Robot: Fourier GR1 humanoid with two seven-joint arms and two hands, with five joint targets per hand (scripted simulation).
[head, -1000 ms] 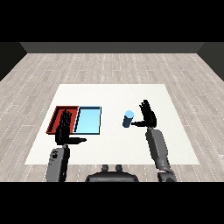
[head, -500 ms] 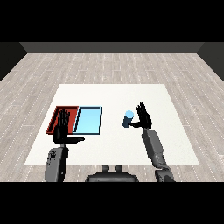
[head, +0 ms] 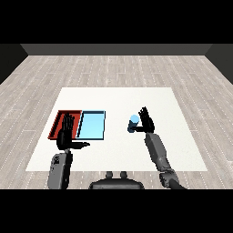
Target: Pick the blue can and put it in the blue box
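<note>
My left hand (head: pixel 66 135) hovers flat and wide over the red tray (head: pixel 59 123); the blue tray (head: pixel 92 125) holds nothing. On the bench (head: pixel 182 136), the blue can (head: pixel 134 122) stands beside my wide right hand (head: pixel 146 123), not yet grasped; lifting and placing remain.

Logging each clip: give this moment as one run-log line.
right hand: open beside upright blue cylindrical can | left hand: open over red tray | light blue tray: no can inside
</note>
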